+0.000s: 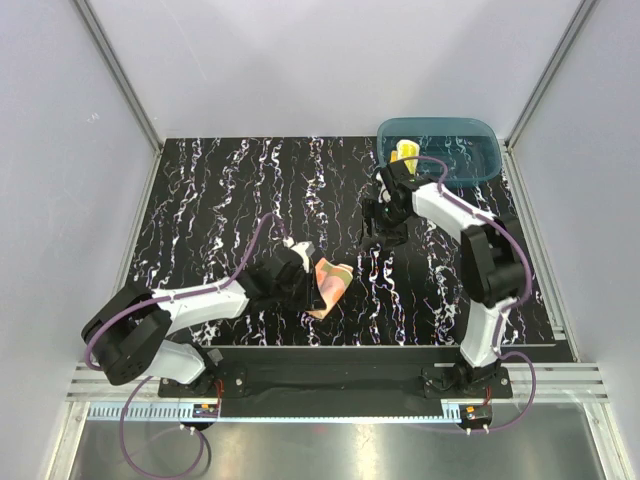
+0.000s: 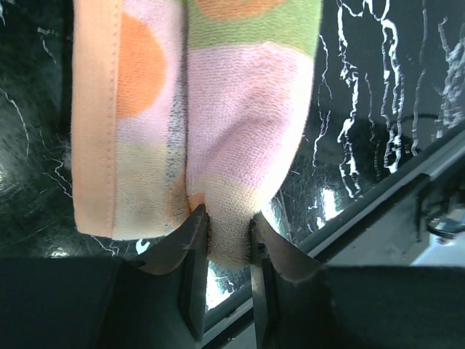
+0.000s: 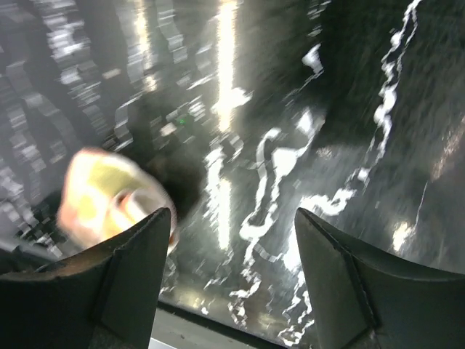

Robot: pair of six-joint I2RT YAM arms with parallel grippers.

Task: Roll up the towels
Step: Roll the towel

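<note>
The orange dotted towel (image 1: pixel 331 284) lies folded on the black marbled table, near the front centre. In the left wrist view the towel (image 2: pixel 240 123) hangs as a doubled fold with big orange spots on pink, green and cream bands. My left gripper (image 2: pixel 229 227) is shut on its lower folded end, and in the top view it (image 1: pixel 305 268) sits at the towel's left edge. The yellow towel (image 1: pixel 405 152) is a roll inside the teal tub (image 1: pixel 470 160). My right gripper (image 1: pixel 381 232) is open and empty over bare table, between the tub and the dotted towel. It also shows in the right wrist view (image 3: pixel 232 218).
The teal tub stands at the back right corner of the table. The right wrist view is motion-blurred, with a pale orange-yellow blur (image 3: pixel 109 193) at its left. A metal rail (image 1: pixel 320 385) runs along the near table edge. Grey walls enclose the table.
</note>
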